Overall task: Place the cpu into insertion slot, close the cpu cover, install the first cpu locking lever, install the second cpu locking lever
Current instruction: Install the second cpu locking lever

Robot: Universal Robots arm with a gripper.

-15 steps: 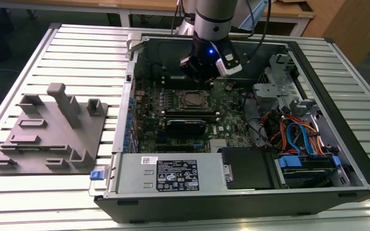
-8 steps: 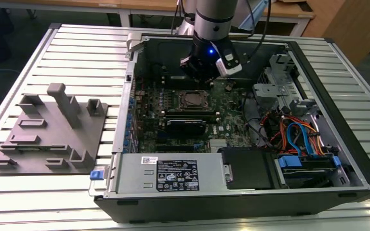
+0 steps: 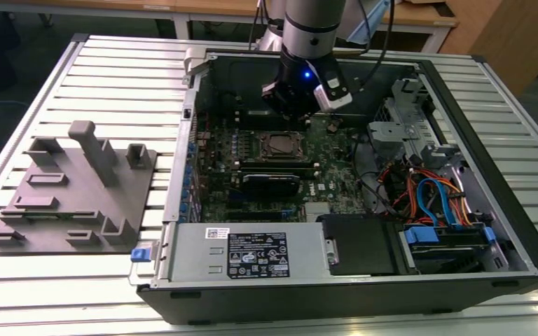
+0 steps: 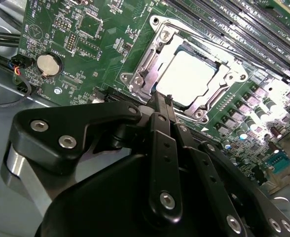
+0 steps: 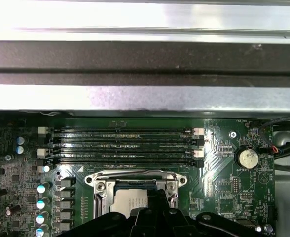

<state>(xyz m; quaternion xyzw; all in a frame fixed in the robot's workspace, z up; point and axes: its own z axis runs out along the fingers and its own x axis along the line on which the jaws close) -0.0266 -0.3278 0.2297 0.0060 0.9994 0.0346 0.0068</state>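
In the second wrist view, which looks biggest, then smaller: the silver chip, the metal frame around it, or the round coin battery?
1. cpu cover, the frame enclosing the chip.
2. cpu, inside that frame.
3. coin battery, clearly smallest.

From the exterior view we look down from high up on the open case (image 3: 363, 175). In both wrist views we sit close above its board (image 4: 100, 54) (image 5: 219, 173), sharing the socket (image 4: 187, 76) (image 5: 132, 195).

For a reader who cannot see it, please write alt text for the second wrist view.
The black gripper hangs close beside the cpu cover, which lies closed over the silver cpu on the green circuit board. A round coin battery sits nearby.
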